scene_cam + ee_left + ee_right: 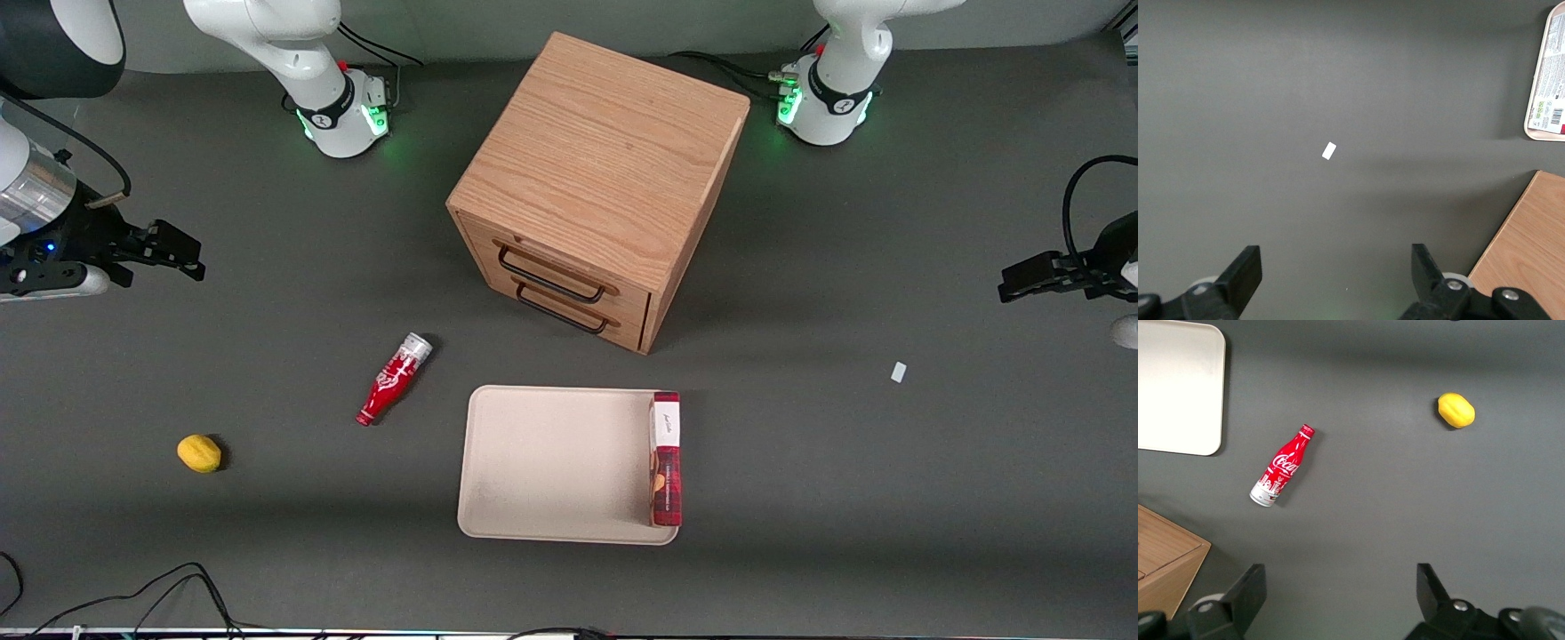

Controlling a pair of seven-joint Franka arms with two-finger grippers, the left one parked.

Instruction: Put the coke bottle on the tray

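Note:
The coke bottle lies on its side on the dark table, beside the tray and nearer the working arm's end; it also shows in the right wrist view. The beige tray lies in front of the wooden drawer cabinet, nearer the front camera, and one corner of it shows in the right wrist view. My gripper hangs open and empty above the table at the working arm's end, well away from the bottle; it also shows in the right wrist view.
A flat red-and-white box stands on the tray along its edge toward the parked arm. The wooden drawer cabinet stands mid-table. A yellow lemon lies toward the working arm's end. A small white scrap lies toward the parked arm.

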